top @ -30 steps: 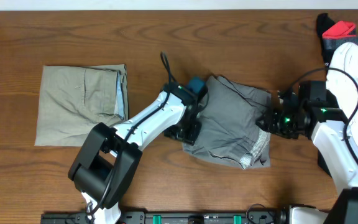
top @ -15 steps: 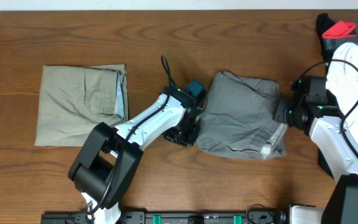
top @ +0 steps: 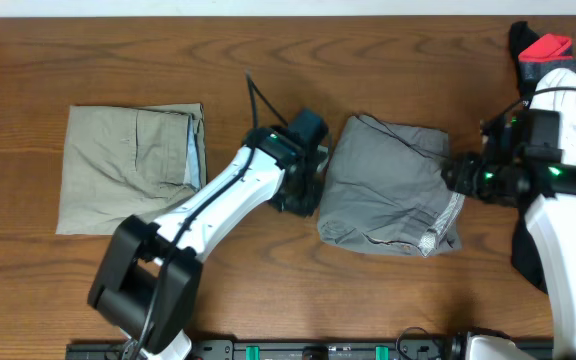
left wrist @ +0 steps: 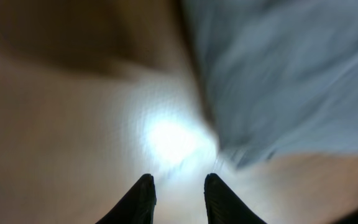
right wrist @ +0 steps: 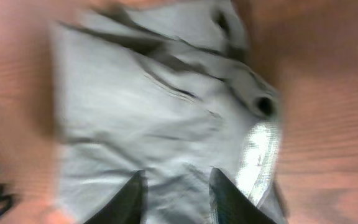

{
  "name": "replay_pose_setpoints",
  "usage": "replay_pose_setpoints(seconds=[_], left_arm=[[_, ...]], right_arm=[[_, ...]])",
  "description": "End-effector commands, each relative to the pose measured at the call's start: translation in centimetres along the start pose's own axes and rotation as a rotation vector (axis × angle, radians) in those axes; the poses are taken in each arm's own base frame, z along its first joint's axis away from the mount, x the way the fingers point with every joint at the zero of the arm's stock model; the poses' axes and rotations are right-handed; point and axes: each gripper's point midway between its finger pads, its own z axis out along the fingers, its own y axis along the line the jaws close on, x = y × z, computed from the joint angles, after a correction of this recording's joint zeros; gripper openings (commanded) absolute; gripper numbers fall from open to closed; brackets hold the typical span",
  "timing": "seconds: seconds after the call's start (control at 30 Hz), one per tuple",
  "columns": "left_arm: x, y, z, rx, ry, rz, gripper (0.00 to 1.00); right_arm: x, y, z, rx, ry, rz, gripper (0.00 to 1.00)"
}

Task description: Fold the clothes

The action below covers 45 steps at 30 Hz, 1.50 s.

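Grey shorts lie folded in a rough square at the table's middle right, with a pale waistband strip at the lower right corner. Khaki-beige shorts lie folded flat at the left. My left gripper is open and empty at the grey shorts' left edge; the left wrist view shows its fingers apart over bare table, with the grey cloth to the upper right. My right gripper is open at the shorts' right edge; the right wrist view shows its fingers apart above the grey cloth.
A pile of black, white and red garments lies at the table's right edge behind the right arm. A black cable loops up from the left arm. Bare wood shows along the back.
The grey shorts went from a crumpled, slanted heap to a squarer fold. The right gripper drew back to the right edge. The left gripper shifted up along the left edge.
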Motion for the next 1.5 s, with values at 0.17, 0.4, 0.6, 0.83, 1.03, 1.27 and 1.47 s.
replay_pose_setpoints(seconds=[0.17, 0.4, 0.6, 0.83, 1.03, 1.27, 1.47], left_arm=[[-3.2, -1.6, 1.7, 0.086, -0.083, 0.043, 0.19], [-2.0, -2.8, 4.9, 0.145, 0.006, 0.049, 0.19], [-0.4, -3.6, 7.2, 0.136, 0.078, 0.085, 0.19], [0.5, -2.2, 7.5, 0.079, 0.122, 0.064, 0.19], [-1.5, -0.9, 2.9, 0.088, 0.020, 0.013, 0.31], [-4.9, -0.2, -0.4, 0.173, -0.137, -0.017, 0.59], [-7.1, -5.2, -1.0, 0.391, -0.223, 0.084, 0.51]], right_arm=[[5.7, 4.5, 1.6, -0.178, 0.198, -0.047, 0.21], [13.0, 2.8, 6.2, -0.133, 0.441, -0.039, 0.16], [14.9, -7.4, 6.5, 0.435, 0.471, 0.012, 0.15], [13.7, -7.9, 7.7, 0.454, 0.421, -0.007, 0.21], [12.7, -5.6, 7.9, 0.330, 0.415, -0.027, 0.20], [9.6, -3.8, 5.5, 0.238, 0.294, 0.030, 0.24], [5.0, 2.0, 4.8, -0.075, 0.110, -0.052, 0.01]])
